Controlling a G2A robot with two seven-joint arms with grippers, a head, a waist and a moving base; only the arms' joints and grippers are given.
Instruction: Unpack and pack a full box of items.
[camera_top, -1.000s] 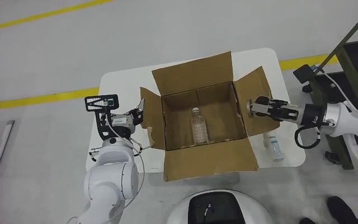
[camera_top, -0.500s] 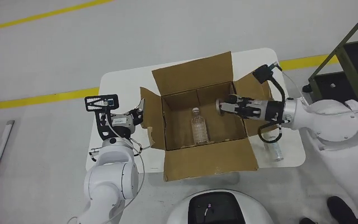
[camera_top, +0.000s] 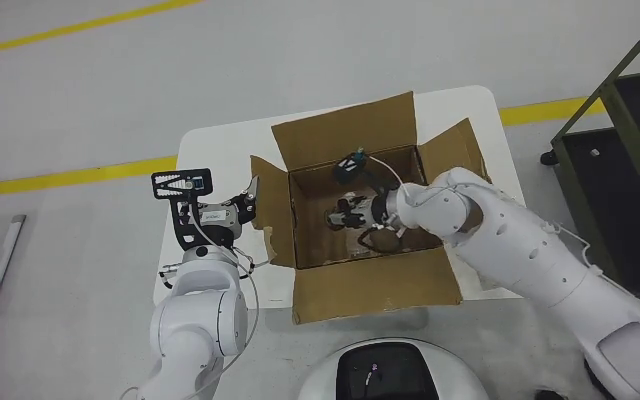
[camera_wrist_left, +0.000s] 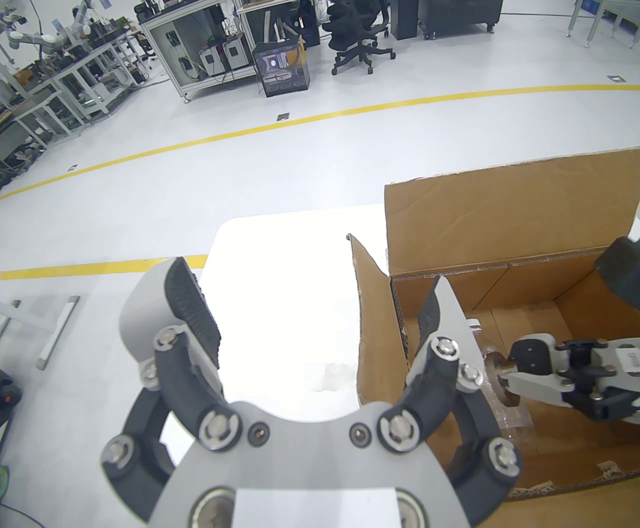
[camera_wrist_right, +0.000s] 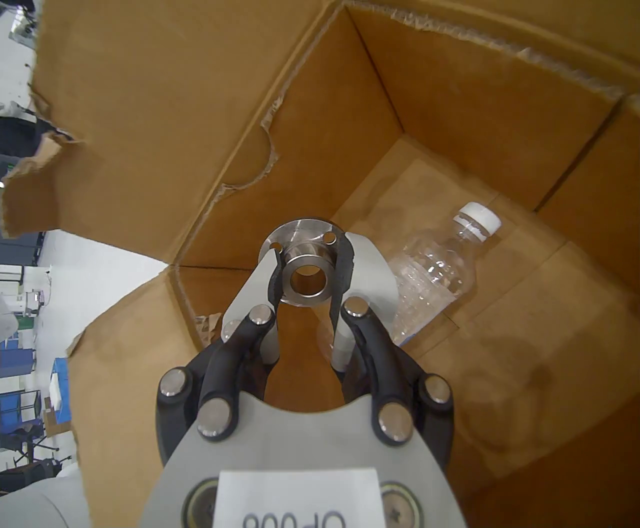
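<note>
Right gripper, clamped on metal flange, has swung from outside into box, near bottle. Packing step; release looks next. Left gripper wide, empty.

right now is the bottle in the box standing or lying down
Lying down: the bottle rests on its side on the box floor.

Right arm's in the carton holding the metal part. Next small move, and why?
Probably ease the right gripper down onto bare floor of the brown cardboard box, away from the clear plastic bottle, before opening. It is shut on the round steel flange inside the box, and the bottle lies close beside its fingers.
</note>
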